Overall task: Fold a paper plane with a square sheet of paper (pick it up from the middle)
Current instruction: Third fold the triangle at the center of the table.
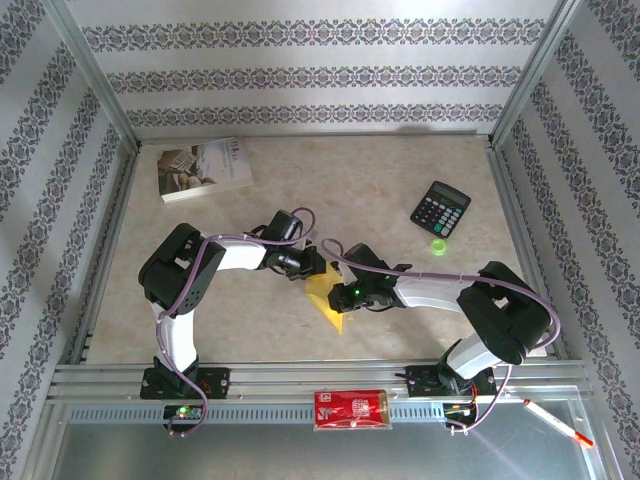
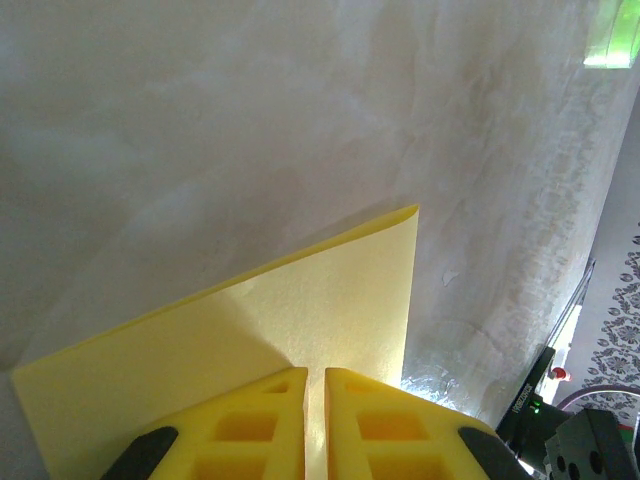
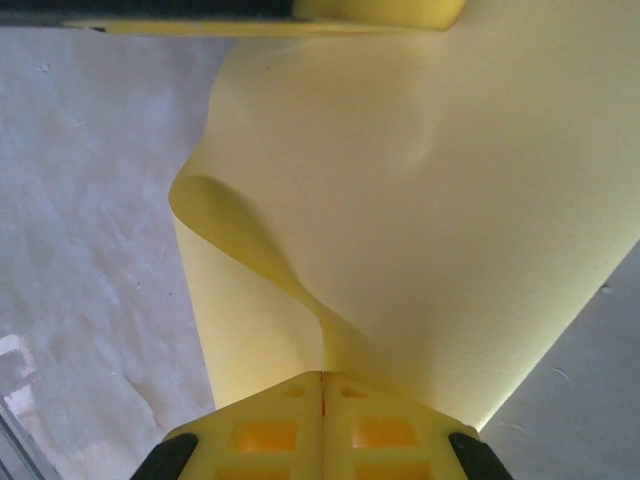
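- Left gripper [image 2: 315,378] pinches the square sheet of paper [image 1: 326,293]; right gripper [image 3: 322,380] clamps it too.
- Sheet buckled, between both arms over table [image 1: 250,200] middle.
- Probably best: tension gently, align edges, then crease.

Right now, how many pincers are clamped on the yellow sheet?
2. The left pincer grips the square sheet of paper from the left, the right pincer from the right, both at mid-table.
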Action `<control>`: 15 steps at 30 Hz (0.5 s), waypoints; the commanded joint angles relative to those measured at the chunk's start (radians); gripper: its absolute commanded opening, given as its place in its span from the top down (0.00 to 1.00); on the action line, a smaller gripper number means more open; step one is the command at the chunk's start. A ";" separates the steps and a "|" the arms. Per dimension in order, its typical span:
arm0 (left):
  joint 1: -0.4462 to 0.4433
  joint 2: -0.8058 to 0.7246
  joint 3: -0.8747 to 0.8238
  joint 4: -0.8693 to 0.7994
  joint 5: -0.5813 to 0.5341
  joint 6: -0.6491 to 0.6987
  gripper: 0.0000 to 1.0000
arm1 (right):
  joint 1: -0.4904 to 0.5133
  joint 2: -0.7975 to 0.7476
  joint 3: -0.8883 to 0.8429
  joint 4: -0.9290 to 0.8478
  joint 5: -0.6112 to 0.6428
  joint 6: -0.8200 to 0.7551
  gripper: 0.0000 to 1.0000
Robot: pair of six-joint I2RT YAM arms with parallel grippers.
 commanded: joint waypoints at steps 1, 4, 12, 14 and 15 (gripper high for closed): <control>-0.010 0.034 0.004 -0.029 -0.002 0.029 0.88 | -0.007 -0.024 0.008 -0.011 -0.014 -0.023 0.95; -0.009 0.033 0.005 -0.029 -0.001 0.029 0.88 | -0.010 -0.013 0.007 -0.011 -0.012 -0.025 0.94; -0.009 0.033 0.003 -0.028 0.000 0.029 0.88 | -0.018 0.002 0.009 -0.011 -0.003 -0.027 0.95; -0.010 0.033 0.005 -0.029 0.000 0.028 0.88 | -0.020 0.002 0.011 -0.012 -0.001 -0.028 0.95; -0.009 0.033 0.005 -0.028 0.000 0.029 0.88 | -0.022 0.003 0.012 -0.013 -0.003 -0.029 0.95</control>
